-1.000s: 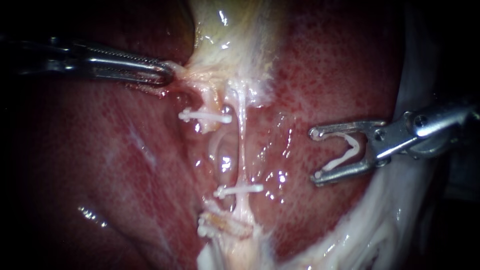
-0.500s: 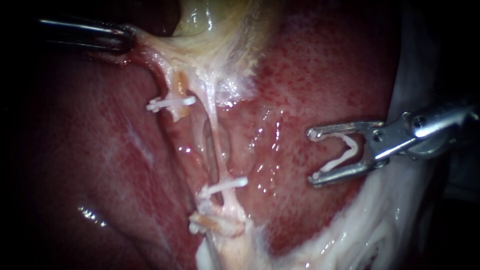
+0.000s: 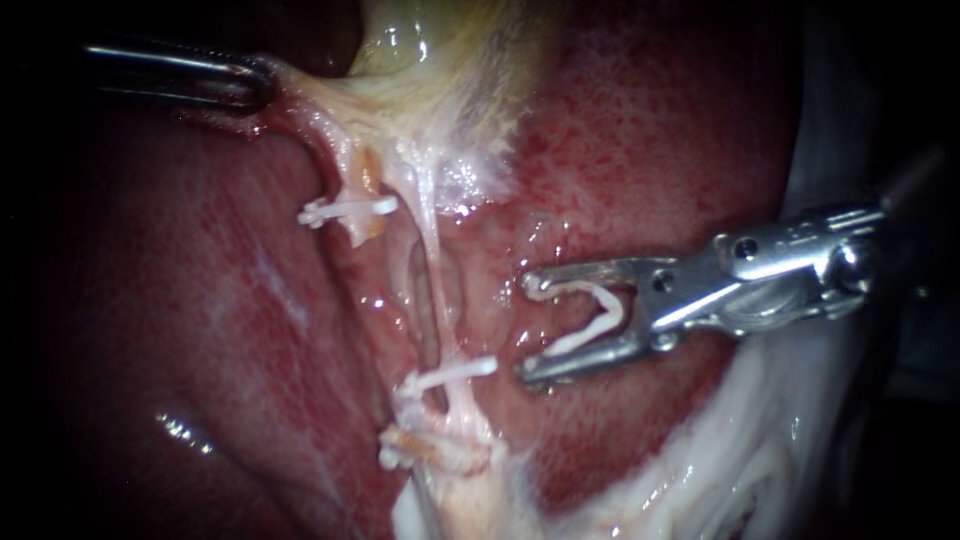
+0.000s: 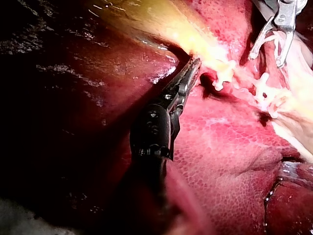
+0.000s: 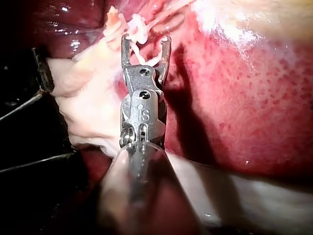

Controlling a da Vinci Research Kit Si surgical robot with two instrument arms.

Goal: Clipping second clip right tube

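Observation:
My left instrument (image 3: 255,85) comes in at the upper left, its jaws shut on pale tissue at the gallbladder's (image 3: 440,60) neck; the left wrist view shows that grip (image 4: 193,63). Two tubes run down from there. The left tube bears a white clip (image 3: 345,208). The thin right tube (image 3: 435,280) bears a clip (image 3: 450,373) low down. My right instrument (image 3: 528,330) holds a white open clip (image 3: 590,320) seated between its wide-set jaws, just right of the right tube and above its clip. The right wrist view shows the jaws (image 5: 146,41) just short of the tubes.
Red liver (image 3: 650,150) surrounds the tubes. Another white clip (image 3: 400,450) sits on the frayed stump below. Pale fatty tissue (image 3: 740,470) lies along the lower right, under my right instrument's shaft.
My left instrument pulled the gallbladder neck up and left, slanting the tubes, then held. My right instrument then moved left with its clip, close to the right tube.

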